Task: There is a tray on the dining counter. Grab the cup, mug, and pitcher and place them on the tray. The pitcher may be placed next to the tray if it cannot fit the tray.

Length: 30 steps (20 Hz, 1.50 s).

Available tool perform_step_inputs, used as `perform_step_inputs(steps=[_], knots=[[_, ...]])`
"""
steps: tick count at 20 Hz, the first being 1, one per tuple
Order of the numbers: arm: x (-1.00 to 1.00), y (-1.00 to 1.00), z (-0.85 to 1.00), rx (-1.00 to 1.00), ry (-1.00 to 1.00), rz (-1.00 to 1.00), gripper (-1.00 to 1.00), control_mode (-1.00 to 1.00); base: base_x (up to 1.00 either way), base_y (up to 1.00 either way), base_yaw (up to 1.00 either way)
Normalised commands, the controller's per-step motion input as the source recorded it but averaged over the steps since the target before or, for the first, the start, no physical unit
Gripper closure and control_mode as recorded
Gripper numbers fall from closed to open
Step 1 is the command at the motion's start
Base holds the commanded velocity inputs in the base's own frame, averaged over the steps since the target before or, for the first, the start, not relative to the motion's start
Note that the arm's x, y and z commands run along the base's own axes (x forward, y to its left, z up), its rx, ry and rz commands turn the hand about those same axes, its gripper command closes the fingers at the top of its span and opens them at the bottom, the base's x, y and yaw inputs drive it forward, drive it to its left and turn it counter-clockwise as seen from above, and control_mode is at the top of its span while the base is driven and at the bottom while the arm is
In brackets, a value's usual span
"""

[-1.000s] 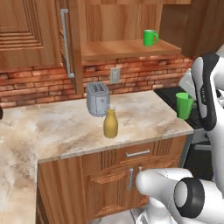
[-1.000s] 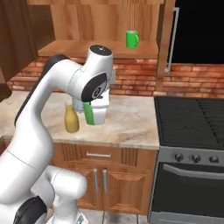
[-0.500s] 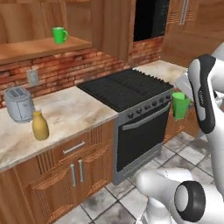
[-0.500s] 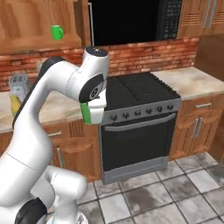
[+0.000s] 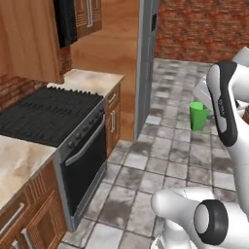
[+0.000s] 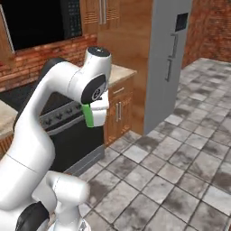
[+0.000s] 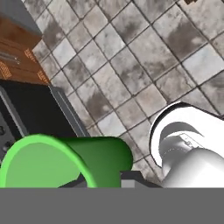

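Cup gripped in hand, above floor

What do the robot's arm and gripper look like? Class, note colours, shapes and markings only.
The arm is glossy white with rounded, tubular links and dark grey to black round joint caps. The gripper has small dark finger tips. No cables or markings are visible.

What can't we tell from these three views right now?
- Gripper fingers: in the left base view the arm covers them; in the hand view the cup partly hides them.
- Cup in the right base view: just a green sliver, the wrist hides the rest.
- Cup's far side in the left base view: behind the arm, so no handle check there.
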Motion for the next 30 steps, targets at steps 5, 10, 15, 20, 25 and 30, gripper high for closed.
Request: perform_step_inputs(steps=[5, 10, 15, 20, 25, 30], knots=[[0.0, 0.0, 0.0, 0.0, 0.0, 0.0, 1.0, 1.0, 0.0, 0.0, -0.89], [0.0, 0.0, 0.0, 0.0, 0.0, 0.0, 1.0, 1.0, 0.0, 0.0, -0.86], [0.0, 0.0, 0.0, 0.0, 0.0, 0.0, 1.0, 1.0, 0.0, 0.01, -0.8], [0.0, 0.0, 0.0, 0.0, 0.0, 0.0, 1.0, 1.0, 0.09, -0.1, -0.65], [0.0, 0.0, 0.0, 0.0, 0.0, 0.0, 1.0, 1.0, 0.52, -0.53, -0.33], [0.0, 0.0, 0.0, 0.0, 0.0, 0.0, 1.0, 1.0, 0.86, -0.38, -0.28]])
